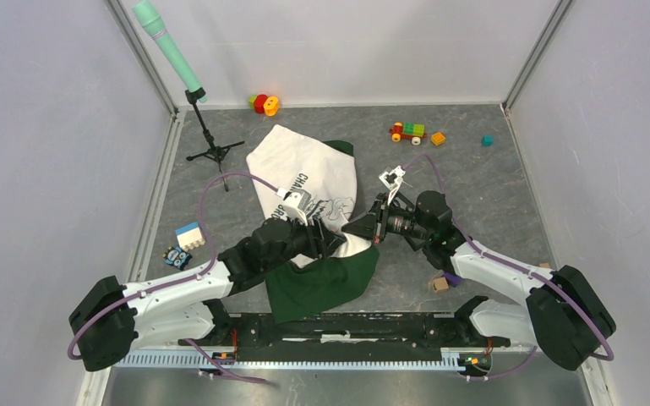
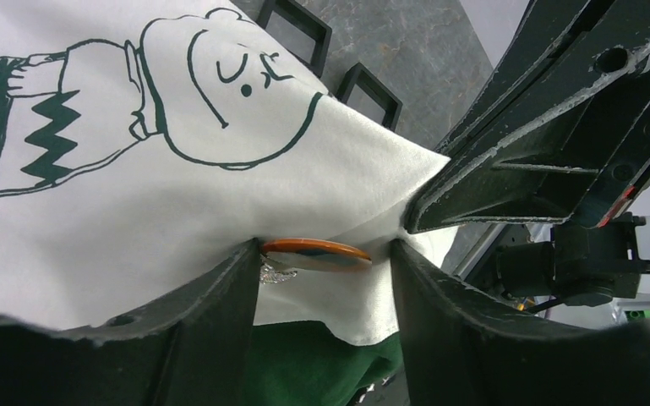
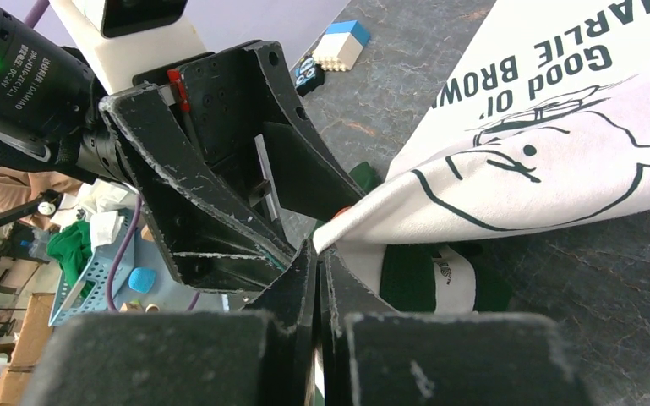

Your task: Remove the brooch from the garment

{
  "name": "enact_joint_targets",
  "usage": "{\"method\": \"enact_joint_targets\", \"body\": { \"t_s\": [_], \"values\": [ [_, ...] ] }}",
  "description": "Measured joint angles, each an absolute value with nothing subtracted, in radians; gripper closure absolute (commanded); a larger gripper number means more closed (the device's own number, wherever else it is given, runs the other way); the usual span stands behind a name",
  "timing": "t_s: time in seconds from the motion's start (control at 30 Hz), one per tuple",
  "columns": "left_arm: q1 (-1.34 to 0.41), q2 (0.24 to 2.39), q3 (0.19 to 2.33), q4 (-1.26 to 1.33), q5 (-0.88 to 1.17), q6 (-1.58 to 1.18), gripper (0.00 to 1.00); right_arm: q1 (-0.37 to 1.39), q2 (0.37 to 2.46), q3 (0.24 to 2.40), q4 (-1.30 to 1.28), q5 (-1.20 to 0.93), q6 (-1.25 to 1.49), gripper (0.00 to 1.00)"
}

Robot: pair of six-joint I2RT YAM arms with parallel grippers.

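Note:
The garment (image 1: 304, 169), a white T-shirt with dark green cartoon print and dark green parts (image 1: 321, 283), lies crumpled at the table's middle. The brooch (image 2: 317, 252), an orange round disc seen edge-on with a silvery pin under it, sits on a lifted white fold. My left gripper (image 2: 323, 247) is open and straddles the brooch. Its left finger touches the disc's rim and its right finger stands apart from it. My right gripper (image 3: 319, 249) is shut on the white fold (image 3: 363, 222) beside the brooch and holds it up. Both grippers meet over the shirt in the top view, the left (image 1: 331, 241) and the right (image 1: 357, 227).
A mint-green tube on a black tripod (image 1: 210, 144) stands at the back left. Toy rings (image 1: 264, 104), a toy car (image 1: 407, 131), an orange block (image 1: 438, 138) and a teal block (image 1: 487, 140) lie at the back. A white-and-blue brick (image 1: 189, 234) lies to the left, and a small wooden block (image 1: 439, 283) to the right.

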State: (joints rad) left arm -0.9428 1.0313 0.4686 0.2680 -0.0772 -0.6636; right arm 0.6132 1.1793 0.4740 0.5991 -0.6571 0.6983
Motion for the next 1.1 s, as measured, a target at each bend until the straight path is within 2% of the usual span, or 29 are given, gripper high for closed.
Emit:
{"method": "enact_joint_targets", "body": {
  "t_s": [0.2,0.5,0.63,0.7,0.73,0.83,0.97,1.1],
  "values": [
    [-0.943,1.022,0.468,0.294,-0.079,-0.618,0.5,0.613,1.179,0.474,0.623,-0.663,0.714,1.0],
    [-0.912,0.877,0.42,0.286,-0.096,-0.561,0.52,0.602,1.149,0.474,0.596,-0.671,0.696,1.0],
    [-0.862,0.851,0.418,0.276,-0.036,-0.561,0.52,0.601,1.147,0.474,0.553,-0.657,0.668,0.99],
    [-0.834,0.859,0.418,0.274,0.016,-0.561,0.52,0.601,1.147,0.474,0.539,-0.653,0.656,0.88],
    [-0.823,0.865,0.418,0.274,0.039,-0.563,0.52,0.601,1.147,0.474,0.535,-0.652,0.653,0.77],
    [-0.78,0.902,0.418,0.288,0.135,-0.572,0.52,0.601,1.148,0.474,0.511,-0.65,0.625,0.56],
    [-0.717,0.999,0.435,0.315,0.319,-0.621,0.53,0.601,1.147,0.475,0.474,-0.65,0.573,0.44],
    [-0.66,1.093,0.453,0.392,0.495,-0.705,0.53,0.6,1.129,0.475,0.4,-0.627,0.477,0.44]
  ]
}}
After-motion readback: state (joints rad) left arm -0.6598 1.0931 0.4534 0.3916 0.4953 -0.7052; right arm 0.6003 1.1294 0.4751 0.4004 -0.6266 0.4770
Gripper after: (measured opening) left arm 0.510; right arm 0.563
